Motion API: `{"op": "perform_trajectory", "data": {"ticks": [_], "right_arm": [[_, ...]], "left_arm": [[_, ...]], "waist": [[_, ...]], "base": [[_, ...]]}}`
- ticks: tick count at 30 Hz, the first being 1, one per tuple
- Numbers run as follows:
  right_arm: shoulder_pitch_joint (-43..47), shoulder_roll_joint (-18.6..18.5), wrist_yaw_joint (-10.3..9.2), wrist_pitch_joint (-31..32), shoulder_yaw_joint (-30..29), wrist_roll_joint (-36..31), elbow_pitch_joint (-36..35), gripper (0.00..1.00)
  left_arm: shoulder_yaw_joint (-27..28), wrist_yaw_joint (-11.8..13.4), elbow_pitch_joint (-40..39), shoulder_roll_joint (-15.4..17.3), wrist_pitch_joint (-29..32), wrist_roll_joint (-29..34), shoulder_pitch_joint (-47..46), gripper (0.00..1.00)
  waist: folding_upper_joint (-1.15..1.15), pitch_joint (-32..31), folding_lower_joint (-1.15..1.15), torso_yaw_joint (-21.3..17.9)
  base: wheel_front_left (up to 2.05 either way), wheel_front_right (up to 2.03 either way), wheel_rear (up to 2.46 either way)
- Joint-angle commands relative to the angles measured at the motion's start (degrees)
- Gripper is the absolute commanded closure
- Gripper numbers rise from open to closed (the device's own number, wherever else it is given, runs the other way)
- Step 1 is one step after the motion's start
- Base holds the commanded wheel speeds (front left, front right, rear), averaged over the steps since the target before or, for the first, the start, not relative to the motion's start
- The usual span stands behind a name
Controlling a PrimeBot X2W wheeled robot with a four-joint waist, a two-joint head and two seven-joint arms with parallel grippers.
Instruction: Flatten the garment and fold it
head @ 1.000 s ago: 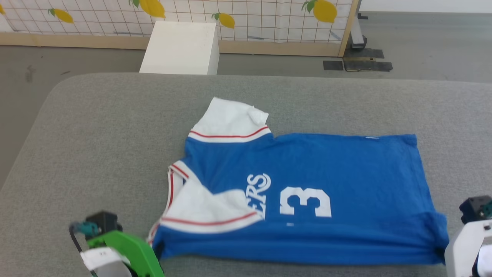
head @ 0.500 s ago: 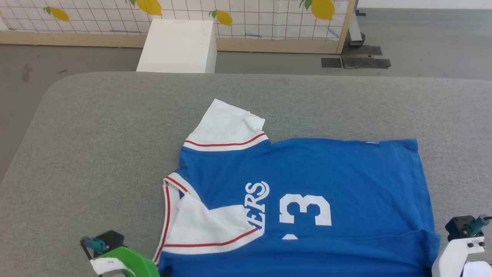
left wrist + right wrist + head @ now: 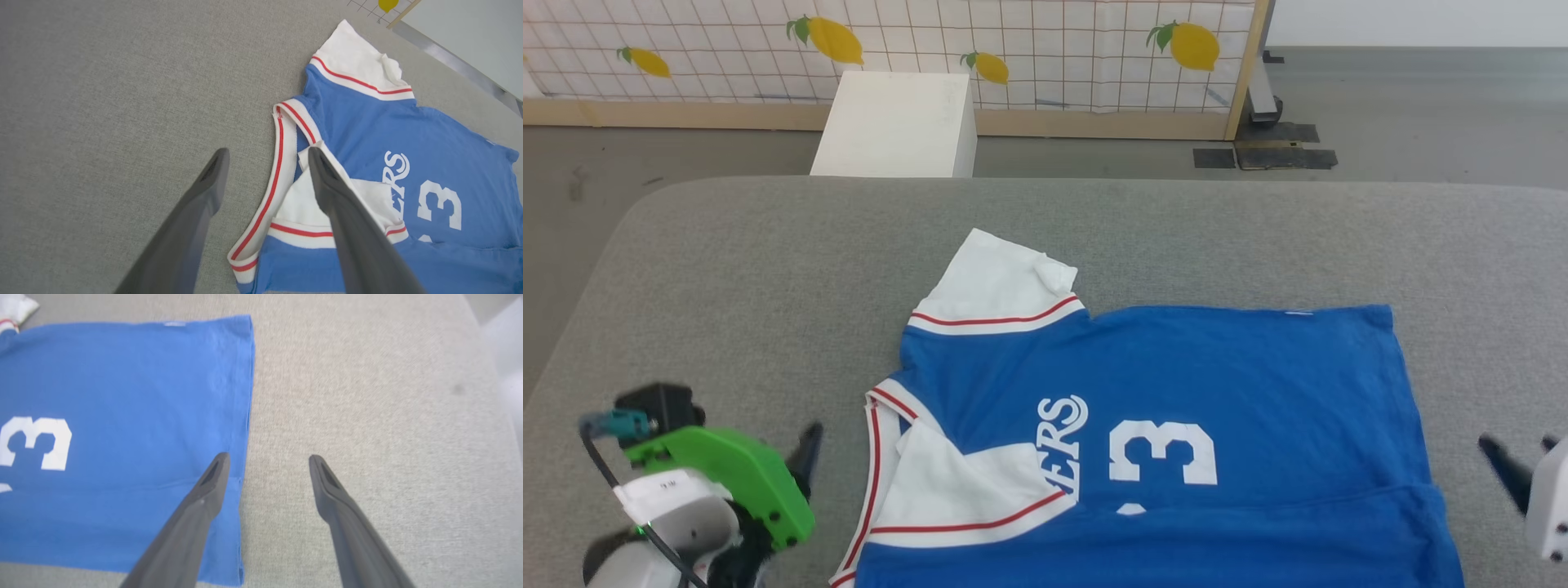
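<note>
Head, left wrist and right wrist views. The garment (image 3: 1217, 384), a blue jersey with white lettering and a white 3, lay spread on the grey padded surface (image 3: 768, 286), with its collar toward the robot's left and its hem toward the robot's right. The far white sleeve (image 3: 996, 282), edged with a red stripe, extended away from the robot, and one of its corners was curled over. The near white sleeve (image 3: 968, 490) was folded inward onto the chest and covered the start of the lettering. A crease ran across the blue cloth near the robot's edge.

The left gripper (image 3: 267, 153) was just beside the collar with its jaws parted and nothing between them. In the left wrist view, one finger (image 3: 196, 212) appeared over bare grey surface and the other over the folded-in sleeve. It did not touch the cloth.

The right gripper (image 3: 268, 458) was at the hem side, likewise spread and empty. One finger (image 3: 200, 506) appeared over the blue hem edge and the other over bare surface.

Beyond the surface stood a white box (image 3: 894, 122) in front of a lemon-patterned screen (image 3: 1045, 49).
</note>
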Motion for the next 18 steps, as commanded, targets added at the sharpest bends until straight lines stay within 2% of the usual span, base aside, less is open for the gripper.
{"op": "perform_trajectory", "data": {"ticks": [1, 7, 12, 18], "right_arm": [[-1.96, 0.28, -0.10, -1.54, -0.75, 0.16, -0.97, 0.00], [-7.98, 1.44, -0.10, -10.33, -2.40, -0.69, -2.46, 0.00], [-11.57, 0.73, -0.10, -15.08, -0.79, -1.51, -0.98, 0.00], [-15.12, 0.69, -0.10, -17.01, 0.45, -1.31, 0.61, 0.00]], "left_arm": [[0.52, -0.80, -0.33, -0.22, -1.85, 1.18, -1.89, 0.00], [0.97, -6.38, 1.94, -3.67, -15.77, 5.66, -8.16, 0.00], [-0.49, -13.18, 8.55, -6.92, -29.04, 9.35, -13.57, 0.00], [-2.72, -17.40, 17.70, -10.37, -36.20, 11.35, -20.40, 0.00]], "waist": [[0.00, 0.08, 0.00, -0.27], [0.00, 2.27, 0.00, -0.74], [0.00, 5.64, 0.00, -1.01], [0.00, 10.73, 0.00, -1.11]], "base": [[0.00, 0.00, 0.00], [0.00, 0.00, 0.00], [0.00, 0.00, 0.00], [0.00, 0.00, 0.00]]}}
